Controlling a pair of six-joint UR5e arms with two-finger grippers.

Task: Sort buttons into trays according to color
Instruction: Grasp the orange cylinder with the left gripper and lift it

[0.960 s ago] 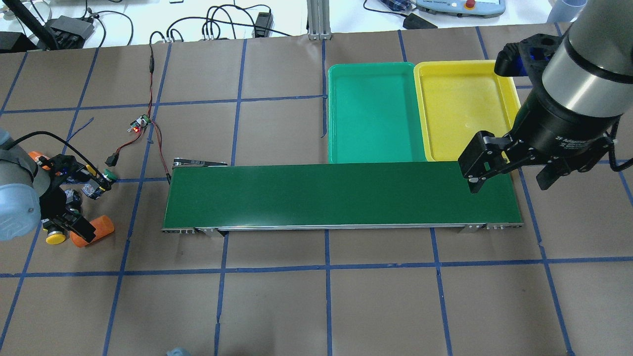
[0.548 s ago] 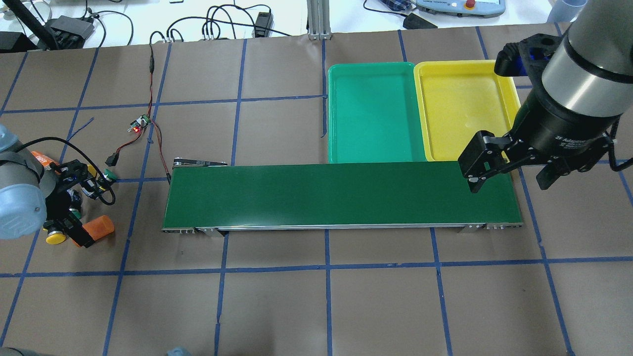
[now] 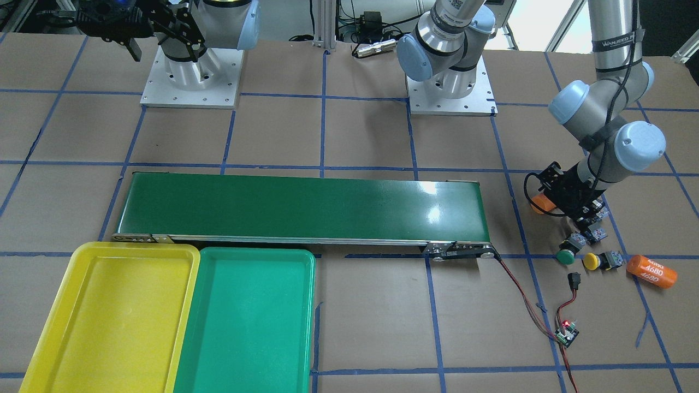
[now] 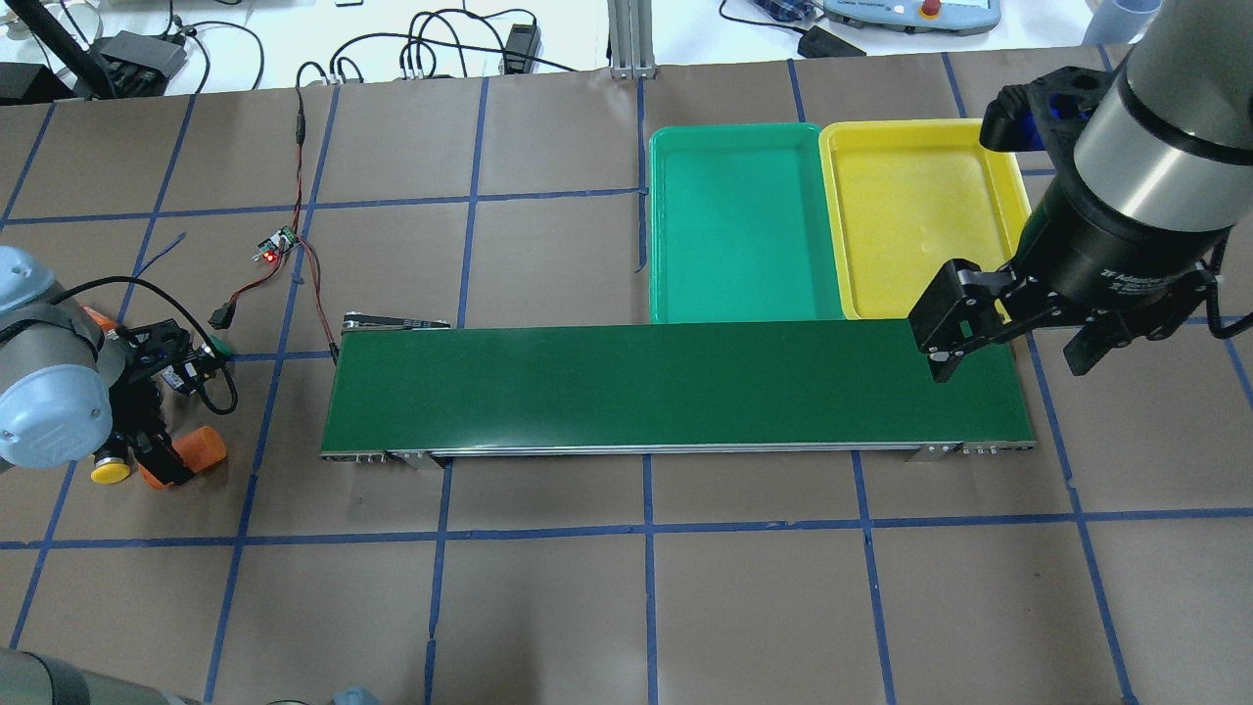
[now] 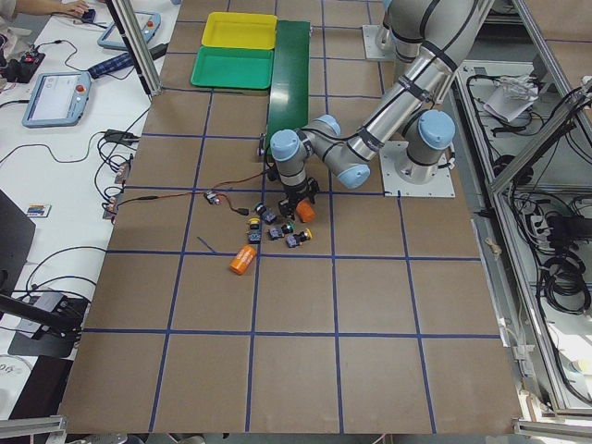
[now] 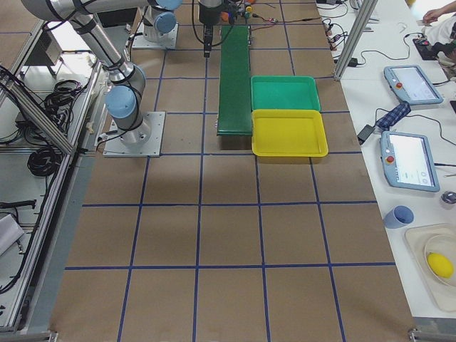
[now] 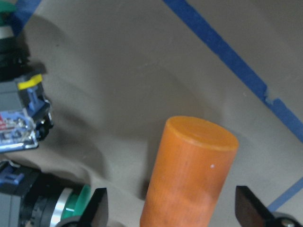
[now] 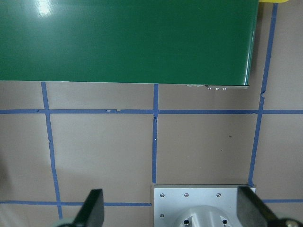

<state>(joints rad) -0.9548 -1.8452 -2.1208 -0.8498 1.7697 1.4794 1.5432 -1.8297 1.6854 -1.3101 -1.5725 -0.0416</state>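
Plastic caps on blocky bodies suggest the green-capped button (image 3: 566,256) and the yellow-capped button (image 3: 590,261) are light, stiff and hardly fragile. The smooth domed caps would likely slip, so the flat-sided body looks the better place to pinch. Both appear to lie on their sides, just beside each other on the table paper (image 3: 382,327) past the conveyor belt (image 4: 675,387) on the robot's left, well apart from the green tray (image 4: 734,131) and the yellow tray (image 4: 920,125). The left gripper (image 7: 171,210) is spread wide and straddles an orange cylinder (image 7: 189,170), not a button. The right gripper (image 4: 1013,341) hangs wide and empty near the belt's other end.
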